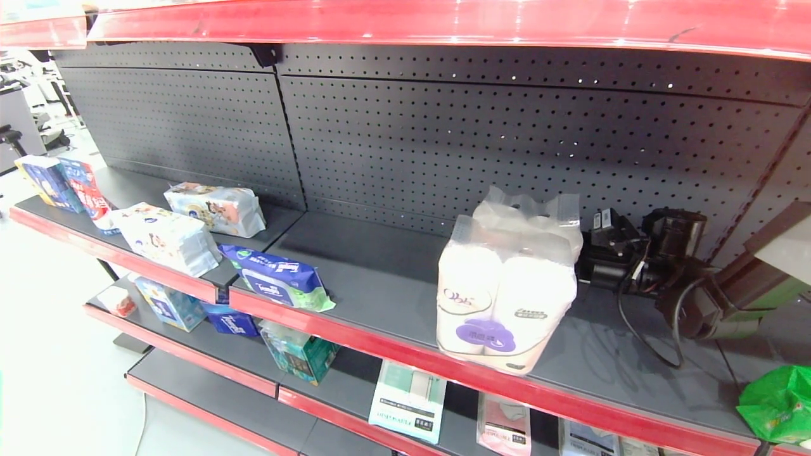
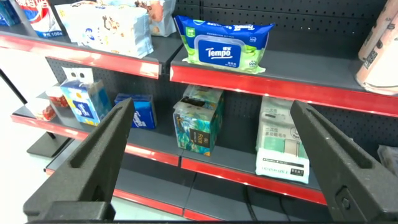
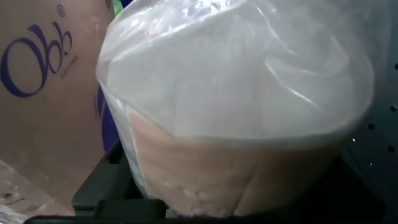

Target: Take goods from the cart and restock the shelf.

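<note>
A clear-wrapped pack of white toilet paper rolls [image 1: 504, 291] stands upright near the front edge of the grey shelf [image 1: 374, 266] with red trim. My right gripper [image 1: 592, 253] is at the pack's far right side, level with the shelf. Up close in the right wrist view a second pack, behind the first, bulges between the dark fingers [image 3: 102, 186], which are shut on it. My left gripper [image 2: 208, 155] hangs open with nothing in it, in front of the lower shelves.
A blue-green wipes pack [image 1: 275, 277] [image 2: 224, 40] lies left of the bare shelf middle; tissue packs [image 1: 168, 237] sit further left. A green bag [image 1: 776, 405] is at the shelf's right end. A teal box [image 2: 199, 118] and other goods stand on lower shelves.
</note>
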Robot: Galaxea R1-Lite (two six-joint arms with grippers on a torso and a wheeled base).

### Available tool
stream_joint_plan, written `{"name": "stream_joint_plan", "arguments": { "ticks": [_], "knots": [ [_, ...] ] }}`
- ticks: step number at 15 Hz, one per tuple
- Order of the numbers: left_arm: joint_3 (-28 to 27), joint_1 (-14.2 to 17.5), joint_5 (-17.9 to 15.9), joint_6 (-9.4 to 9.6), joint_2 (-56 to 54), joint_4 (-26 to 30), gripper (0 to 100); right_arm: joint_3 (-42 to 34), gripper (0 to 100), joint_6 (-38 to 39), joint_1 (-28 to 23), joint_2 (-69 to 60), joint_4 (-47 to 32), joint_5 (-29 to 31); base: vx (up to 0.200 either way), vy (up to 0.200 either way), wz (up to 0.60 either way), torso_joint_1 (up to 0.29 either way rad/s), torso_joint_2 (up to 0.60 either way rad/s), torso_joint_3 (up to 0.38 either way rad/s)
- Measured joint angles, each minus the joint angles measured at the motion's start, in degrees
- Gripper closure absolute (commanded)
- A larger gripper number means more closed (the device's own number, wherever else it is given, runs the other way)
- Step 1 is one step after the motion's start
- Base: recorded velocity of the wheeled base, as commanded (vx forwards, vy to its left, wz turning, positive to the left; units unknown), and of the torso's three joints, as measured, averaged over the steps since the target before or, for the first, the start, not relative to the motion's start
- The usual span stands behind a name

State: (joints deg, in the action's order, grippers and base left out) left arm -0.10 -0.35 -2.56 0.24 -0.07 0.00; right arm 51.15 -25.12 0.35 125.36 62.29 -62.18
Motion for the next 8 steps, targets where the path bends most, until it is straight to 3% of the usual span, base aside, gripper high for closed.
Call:
{"name": "stream_joint_plan", "arguments": {
  "ticks": [8],
  "knots": [
    [0.0, 0.02, 0.0, -0.02, 0.0, 0.0, 0, 0.04, 100, 1.05, -1.12, -0.02, -0.27, -0.09, 0.0, 0.0, 0.0, 0.0, 0.0, 0.0]
  ]
}}
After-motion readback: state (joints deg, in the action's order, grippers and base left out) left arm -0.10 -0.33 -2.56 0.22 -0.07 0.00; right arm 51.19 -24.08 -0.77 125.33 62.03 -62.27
